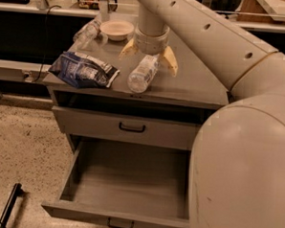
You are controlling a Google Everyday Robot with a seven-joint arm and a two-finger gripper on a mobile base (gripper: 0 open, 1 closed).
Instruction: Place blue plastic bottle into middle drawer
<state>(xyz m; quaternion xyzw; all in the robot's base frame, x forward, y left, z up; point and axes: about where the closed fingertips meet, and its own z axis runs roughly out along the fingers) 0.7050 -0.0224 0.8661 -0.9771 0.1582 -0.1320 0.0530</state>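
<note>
The blue plastic bottle (141, 74), clear with a white cap and a pale label, lies on its side on the grey cabinet top (196, 85), its near end at the front edge. My gripper (149, 60) points down at the bottle's far end. Its two yellowish fingers (128, 49) are spread wide, one on each side of the bottle, and hold nothing. The middle drawer (129, 180) is pulled out wide and is empty, with its black handle (120, 224) at the front. It lies below and in front of the bottle.
A blue snack bag (82, 69) lies at the top's left front. A pale bowl (116, 29) and a thinner clear bottle (87, 32) sit at the back left. The upper grey drawer (132, 128) is shut. My large arm fills the right side.
</note>
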